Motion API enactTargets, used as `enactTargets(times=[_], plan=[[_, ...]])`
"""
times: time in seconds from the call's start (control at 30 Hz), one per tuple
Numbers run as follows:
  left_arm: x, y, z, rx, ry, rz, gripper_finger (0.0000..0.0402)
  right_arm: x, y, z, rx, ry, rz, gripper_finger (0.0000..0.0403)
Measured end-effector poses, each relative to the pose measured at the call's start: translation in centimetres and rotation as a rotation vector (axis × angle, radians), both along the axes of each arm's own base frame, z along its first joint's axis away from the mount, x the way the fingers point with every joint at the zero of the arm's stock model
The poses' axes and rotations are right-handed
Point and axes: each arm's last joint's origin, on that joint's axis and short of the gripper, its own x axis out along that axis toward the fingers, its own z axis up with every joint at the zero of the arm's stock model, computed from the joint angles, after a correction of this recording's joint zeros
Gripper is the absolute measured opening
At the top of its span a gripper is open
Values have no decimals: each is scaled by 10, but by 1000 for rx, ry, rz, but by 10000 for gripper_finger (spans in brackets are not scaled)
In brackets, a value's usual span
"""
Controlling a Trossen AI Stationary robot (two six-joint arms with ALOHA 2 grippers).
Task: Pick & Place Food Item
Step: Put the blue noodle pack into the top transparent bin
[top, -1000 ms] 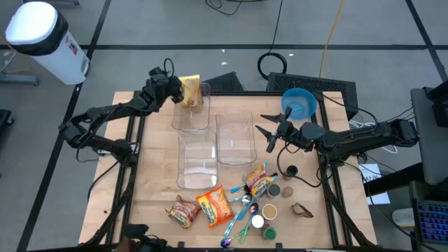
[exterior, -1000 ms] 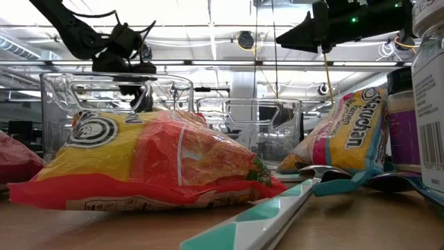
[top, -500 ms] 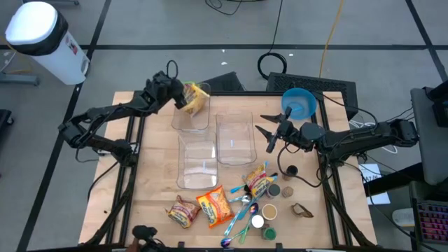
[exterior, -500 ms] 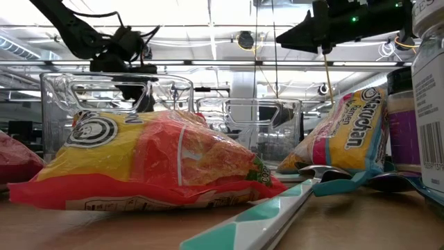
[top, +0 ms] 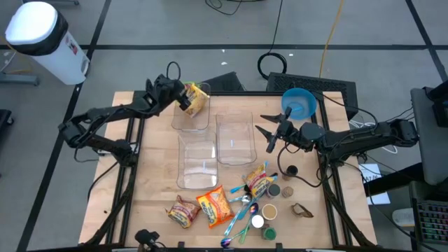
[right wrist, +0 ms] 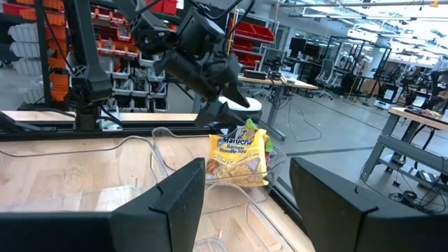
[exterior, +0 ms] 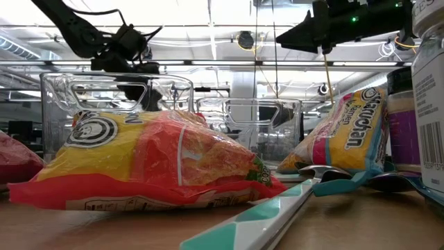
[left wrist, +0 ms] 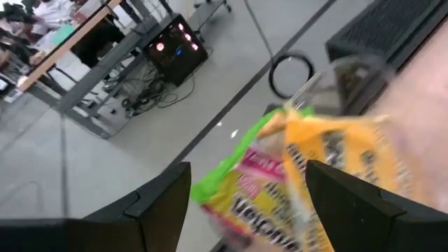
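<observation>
We see the left gripper (top: pixel 183 96) raised over the far left clear container (top: pixel 191 112), at the back of the wooden table (top: pixel 157 189). Its fingers (left wrist: pixel 350 196) stand apart, with a yellow ramen noodle packet (top: pixel 197 100) leaning tilted just in front of them, in the container. In the left wrist view the packet (left wrist: pixel 315 175) shows between and beyond the two fingers; whether they touch it we cannot tell. From the right wrist view the same packet (right wrist: pixel 239 159) rests just below the left gripper (right wrist: pixel 224 91), its lower part inside the container's rim (right wrist: pixel 168 136).

The right gripper (top: pixel 270 131) hovers well off to the other side, beside the far right clear container (top: pixel 234 138), with its fingers (right wrist: pixel 329 196) parted and nothing between them. Behind it sits a blue bowl (top: pixel 299 103).

A third clear container (top: pixel 197 161) stands nearer the front edge, well away from both grippers. In front of it lies a cluster of goods: a red and yellow packet (top: pixel 215 206), another dark red packet (top: pixel 182 211), a further ramen packet (top: pixel 257 182), some spoons (top: pixel 241 210), and several small jars (top: pixel 269 210). In the low view the orange packet (exterior: pixel 159 163) fills the foreground with a teal spoon handle (exterior: pixel 270 215) lying before it.
</observation>
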Motion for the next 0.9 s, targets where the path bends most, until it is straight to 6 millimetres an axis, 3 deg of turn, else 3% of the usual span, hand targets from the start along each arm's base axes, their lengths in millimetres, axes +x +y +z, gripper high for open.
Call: enactTargets(times=[0.27,0.5,0.9], plan=[[11,-30,24,-107,-246,-291,282,0,0,0,-1,4,0,201],[-3,-54,51,-277,-445,-531,282,0,0,-1,1,12,0,201],[-25,-74,58,-467,-500,-455,283,1,1,-2,117,-33,53,201]])
